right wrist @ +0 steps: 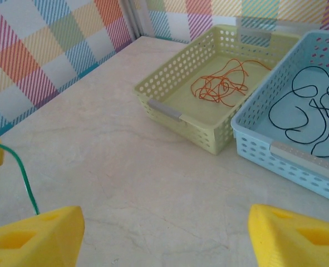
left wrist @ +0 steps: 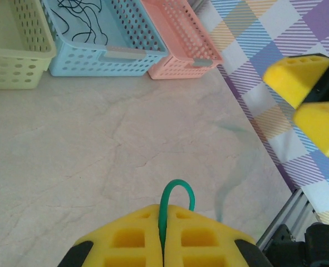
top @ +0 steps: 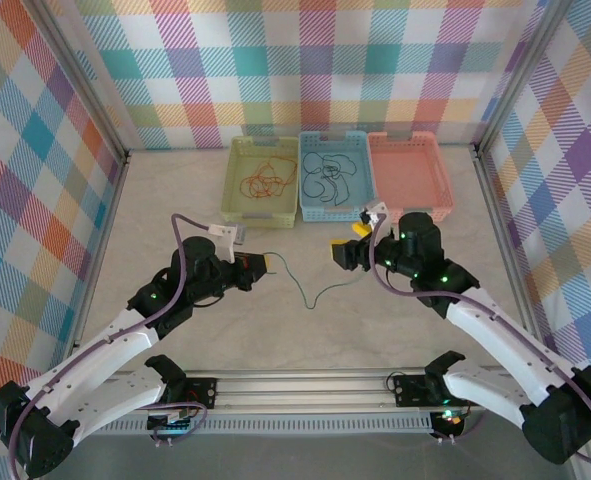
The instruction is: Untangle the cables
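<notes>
Reaching in from both near corners, elbows bent, wrists high over the desk (top: 175, 200) and pointed at each other. On the left, pinching one end of the green cable (top: 310, 303) in the left gripper (top: 265, 263), pressed together, with a small loop poking past the tips. On the right, holding the right gripper (top: 337, 252) spread wide, with the cable passing just beside one finger, unclamped. Between the two, sagging in the air in a slack V. Farther back, an orange cable (top: 262, 183) in the yellow basket (top: 260, 218), a black cable (top: 323, 180) in the blue basket (top: 330, 213), beside a pink basket (top: 410, 170).
</notes>
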Robot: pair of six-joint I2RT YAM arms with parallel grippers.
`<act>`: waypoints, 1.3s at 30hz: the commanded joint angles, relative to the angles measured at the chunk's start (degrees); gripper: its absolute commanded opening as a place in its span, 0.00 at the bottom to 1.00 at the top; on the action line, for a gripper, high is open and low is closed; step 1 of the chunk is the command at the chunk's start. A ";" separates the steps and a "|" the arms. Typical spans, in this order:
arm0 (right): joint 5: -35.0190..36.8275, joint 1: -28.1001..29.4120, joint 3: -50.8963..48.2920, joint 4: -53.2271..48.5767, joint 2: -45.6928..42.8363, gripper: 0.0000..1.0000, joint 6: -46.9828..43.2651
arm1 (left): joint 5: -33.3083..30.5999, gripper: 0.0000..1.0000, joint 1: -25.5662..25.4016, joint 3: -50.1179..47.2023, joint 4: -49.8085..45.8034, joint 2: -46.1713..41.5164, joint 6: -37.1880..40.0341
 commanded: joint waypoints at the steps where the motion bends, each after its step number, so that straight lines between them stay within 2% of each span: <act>1: -6.15 0.13 0.00 -3.89 0.16 0.78 1.64 | -1.27 0.00 -0.59 1.64 1.70 0.31 1.72; 6: 4.35 0.18 1.18 -5.29 -0.84 0.79 3.14 | -1.55 0.00 -0.58 1.65 1.30 0.44 1.85; 7: 4.28 0.14 1.16 -4.80 -1.53 0.79 3.30 | -1.79 0.00 -0.58 1.60 1.04 0.32 1.79; 8: 1.76 0.18 1.08 -3.81 -2.10 0.78 3.31 | -2.02 0.00 -0.59 1.62 0.76 0.20 1.84; 11: -11.69 0.35 -0.08 1.48 -1.36 0.77 6.36 | -2.23 0.00 -0.58 1.58 0.62 -0.02 1.92; 13: -15.04 1.94 0.65 1.65 1.20 0.75 6.96 | -2.23 0.00 -0.57 1.65 0.78 0.06 1.70; 17: -14.15 6.96 1.75 -0.47 5.92 0.75 1.26 | -2.02 0.00 -0.57 1.82 0.76 -0.08 1.35; 23: -15.55 10.17 2.78 0.49 15.06 0.75 -0.24 | -2.37 0.00 -0.58 2.09 0.18 -0.59 1.43; 30: -17.43 12.11 8.78 -4.51 21.63 0.67 -1.86 | -2.45 0.00 -0.63 2.43 -0.04 -0.63 1.40; 36: -17.70 13.14 11.16 -6.84 23.99 0.49 -3.19 | -2.25 0.00 -0.60 2.78 -0.11 -1.12 1.19; 39: -17.00 13.23 11.33 -7.07 24.09 0.50 -2.97 | -2.07 0.00 -0.58 2.98 -0.21 -1.55 1.01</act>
